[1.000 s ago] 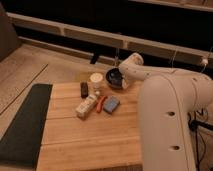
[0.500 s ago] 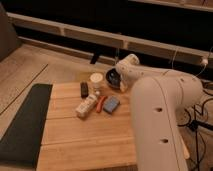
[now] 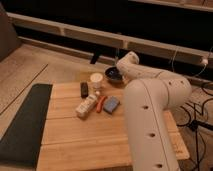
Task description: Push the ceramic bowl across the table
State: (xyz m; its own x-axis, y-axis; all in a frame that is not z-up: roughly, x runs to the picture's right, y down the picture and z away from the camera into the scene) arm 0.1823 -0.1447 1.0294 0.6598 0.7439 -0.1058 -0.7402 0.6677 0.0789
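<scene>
The ceramic bowl (image 3: pixel 113 75), small, dark and glossy, sits at the far edge of the light wooden table (image 3: pixel 90 135), just right of the white cup (image 3: pixel 96 80). My white arm rises from the lower right and bends over the far edge. Its gripper (image 3: pixel 121 69) is at the bowl's right rim, with the wrist covering part of the bowl.
Near the bowl lie a dark small block (image 3: pixel 84 89), a white bottle (image 3: pixel 86 106) on its side, an orange stick (image 3: pixel 101 103) and a blue sponge (image 3: pixel 111 104). A dark grey mat (image 3: pixel 22 122) borders the table's left side. Cables hang at right.
The arm has swung further over the table's right side and now fills slightly less of the view. The bowl has stayed at about the same spot at the far edge.
</scene>
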